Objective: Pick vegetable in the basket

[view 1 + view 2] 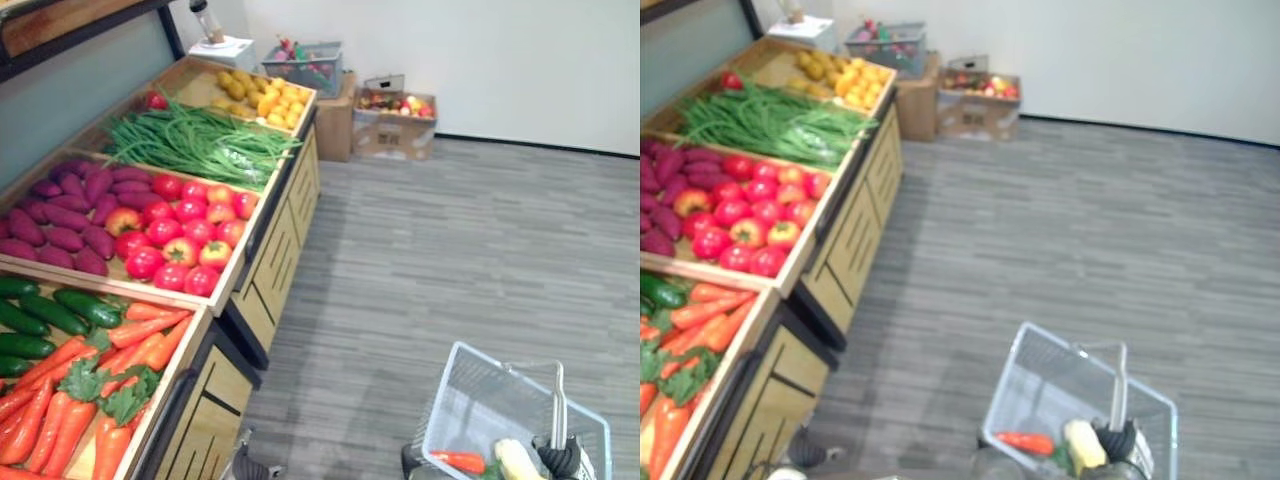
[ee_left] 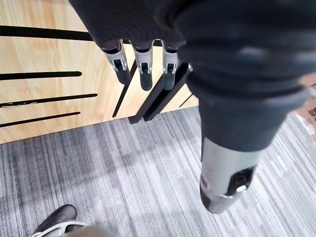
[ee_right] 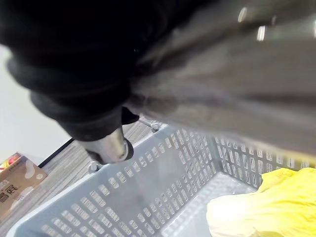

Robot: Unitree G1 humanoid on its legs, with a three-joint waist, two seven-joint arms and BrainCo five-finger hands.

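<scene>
Right robot hand (image 1: 566, 458) curled round basket handle (image 1: 556, 400), carrot (image 1: 460, 461) and yellow vegetable (image 1: 517, 460) just beneath it, left robot hand (image 2: 144, 66) slack-fingered

The pale grey plastic basket (image 3: 148, 187), with rows of little slots in its walls, is just below the right hand (image 3: 74, 59). The hand's dark ribbed cover is very close, and its silver thumb (image 3: 112, 145) points down over the basket's rim. A wide, blurry grey handle (image 3: 237, 74) runs out from beside the cover. A lumpy yellow vegetable (image 3: 276, 197) lies in one corner of the basket. Past the basket are the grey striped floor (image 3: 64, 159), a brown cardboard box (image 3: 17, 182) and a white wall (image 3: 19, 113).
</scene>
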